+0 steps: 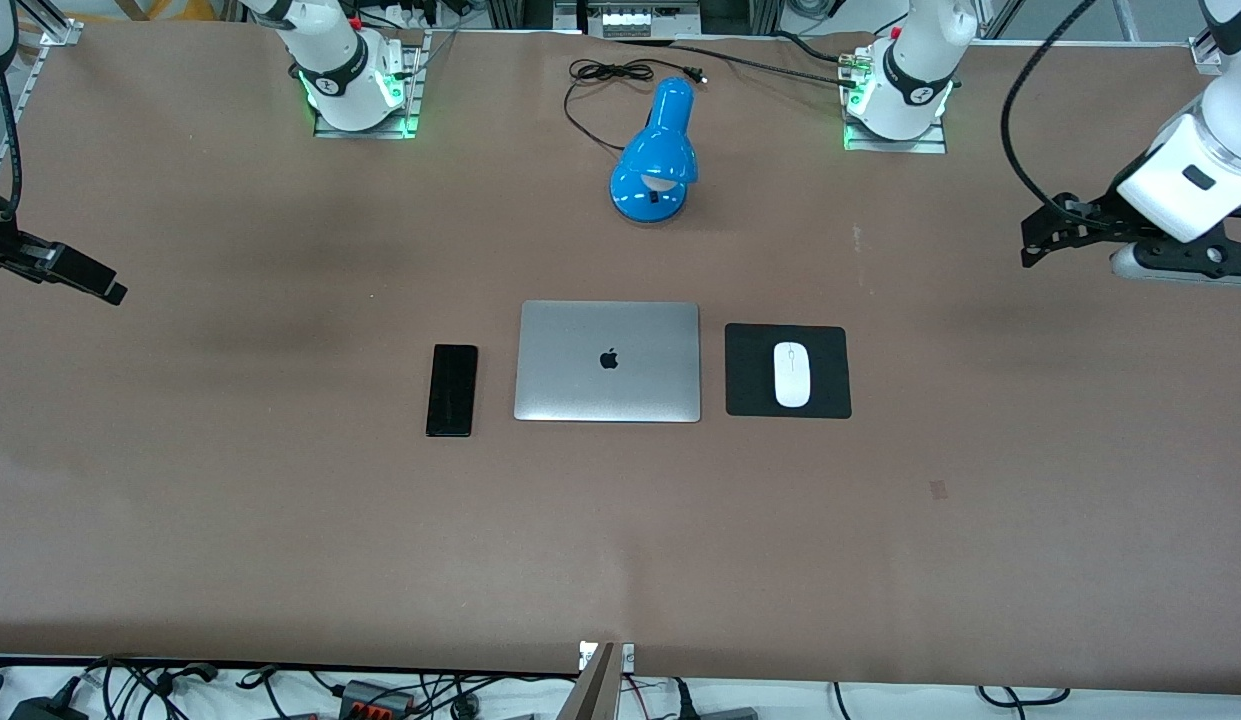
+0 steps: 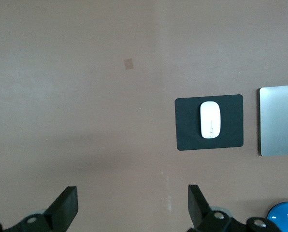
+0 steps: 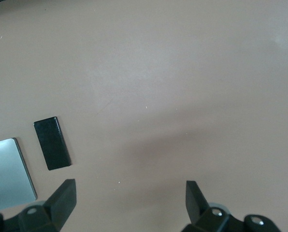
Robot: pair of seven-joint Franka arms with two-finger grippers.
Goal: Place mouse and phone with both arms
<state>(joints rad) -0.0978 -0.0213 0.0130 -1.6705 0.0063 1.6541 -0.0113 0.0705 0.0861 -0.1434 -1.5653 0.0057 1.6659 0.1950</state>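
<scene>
Left hand [image 2: 129, 205] wide open, empty; right hand [image 3: 129, 200] likewise

**Colour and pattern survey of the table**

The flat brown table covering [image 1: 280, 500] is plain, with one small darker square patch. The small oval mouse [image 1: 791, 374] is white with a thin grey line, on a plain black square mouse pad [image 1: 750, 395]. The slim rectangular phone [image 1: 451, 390] is glossy black. The closed metal laptop [image 1: 580, 390] is silver with a black logo. The domed desk lamp [image 1: 656, 150] is bright blue with a black cord.
</scene>
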